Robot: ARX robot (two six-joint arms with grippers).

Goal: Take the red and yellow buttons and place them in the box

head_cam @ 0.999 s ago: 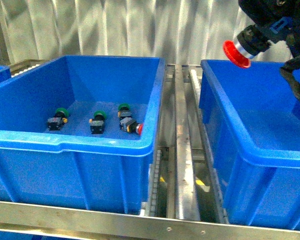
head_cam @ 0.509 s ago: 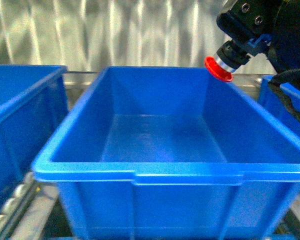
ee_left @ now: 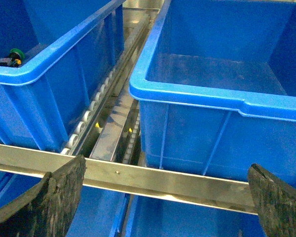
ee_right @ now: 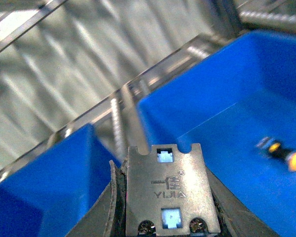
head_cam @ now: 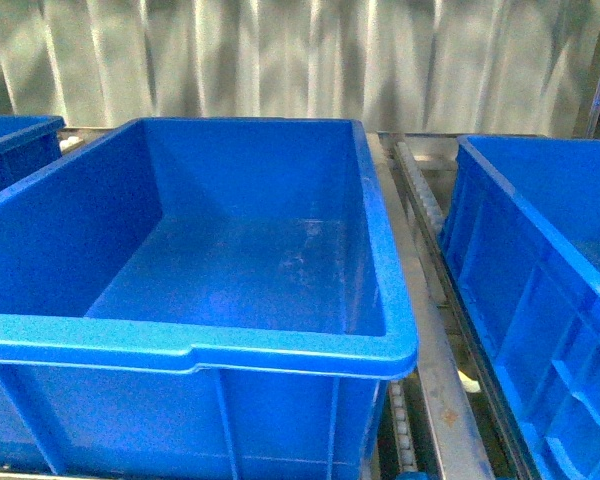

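**Three bins ahead, one switch in the right gripper**

Three blue bins show in the front view. The centre bin [head_cam: 280, 350] fills most of the frame, and only its bare blue floor and walls show. A corner of a left bin [head_cam: 20, 135] and part of a right bin [head_cam: 540, 260] flank it on a metal roller rack [head_cam: 420, 200]. Neither arm shows here.

Left wrist view: the left gripper [ee_left: 165, 182] is spread wide, with its two dark fingertips [ee_left: 54, 197] far apart and nothing between them. Beyond it, two bins sit side by side above a steel rail [ee_left: 138, 175]. One bin [ee_left: 64, 69] holds a green-capped switch [ee_left: 12, 55] near its wall. The other bin [ee_left: 212, 98] shows only bare floor.

Right wrist view: the right gripper [ee_right: 167, 200] is clamped on a switch [ee_right: 170, 182]. The switch's metal back plate, stamped YIJIA, faces the camera. Its cap is hidden, but earlier front views show it is red. Past it, the yellow button [ee_right: 286, 157] lies on the floor of a bin [ee_right: 212, 98], blurred. Another bin [ee_right: 49, 192] sits beside that one, with rollers between them.
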